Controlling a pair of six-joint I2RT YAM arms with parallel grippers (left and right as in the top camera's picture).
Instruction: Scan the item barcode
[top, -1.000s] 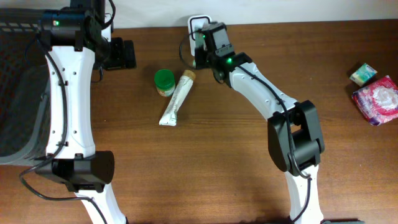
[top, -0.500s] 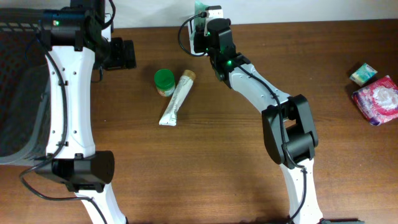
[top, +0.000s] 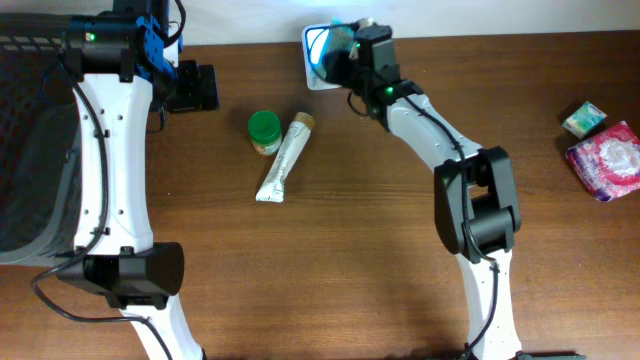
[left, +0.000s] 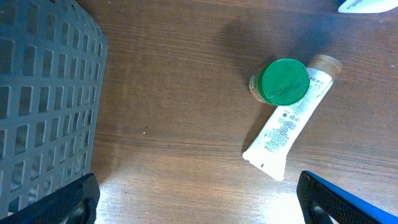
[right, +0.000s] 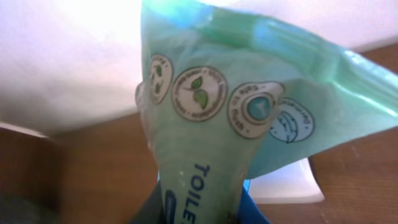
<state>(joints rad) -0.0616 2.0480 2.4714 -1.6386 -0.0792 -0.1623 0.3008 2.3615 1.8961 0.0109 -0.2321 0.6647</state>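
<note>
My right gripper (top: 352, 52) is shut on a pale green packet (top: 333, 45), the item, at the table's back edge. It holds the packet just over the white scanner (top: 314, 80). In the right wrist view the packet (right: 211, 118) fills the frame, pinched between my fingers at the bottom (right: 205, 214), with round eco logos facing the camera and a corner of the scanner (right: 286, 183) behind it. No barcode shows. My left gripper (top: 203, 87) hangs open above bare wood (left: 199, 205), holding nothing.
A green-lidded jar (top: 264, 131) and a white tube (top: 283, 160) lie left of centre. A dark mesh basket (top: 30, 150) stands at the left edge. At the far right lie a pink packet (top: 605, 160) and a small box (top: 584, 119).
My right gripper has moved back with the packet, turning it so its face shows over the scanner. The left arm has not moved.
</note>
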